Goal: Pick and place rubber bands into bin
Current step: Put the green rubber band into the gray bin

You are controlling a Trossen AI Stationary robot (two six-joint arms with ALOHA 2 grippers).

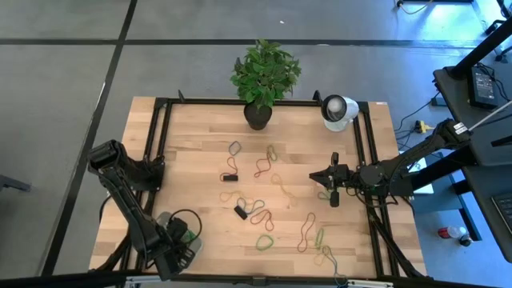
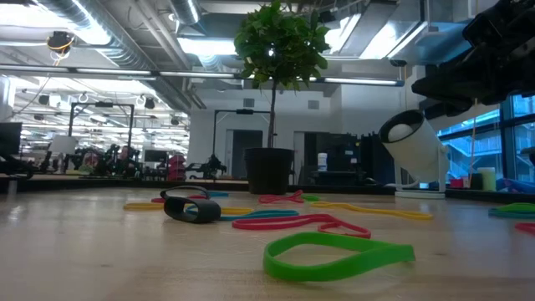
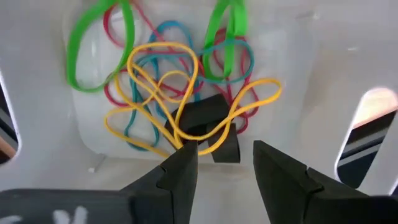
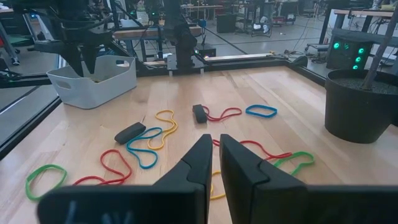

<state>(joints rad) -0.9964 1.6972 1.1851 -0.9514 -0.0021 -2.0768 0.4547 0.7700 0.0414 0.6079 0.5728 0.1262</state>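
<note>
A tangle of rubber bands (image 3: pixel 174 93) lies in the bin (image 3: pixel 348 74) directly beneath the left gripper (image 3: pixel 225 163), whose fingers stand parted and grasp nothing. The yellow band (image 3: pixel 186 106) sprawls across the bin's floor. Both wrist views show the bin's walls; the right gripper (image 4: pixel 213 163) hovers clenched over scattered bands (image 1: pixel 264 212).

bin (image 1: pixel 182 237) mostly hidden beneath left arm, plant (image 2: pixel 280 42) top cropped
</note>
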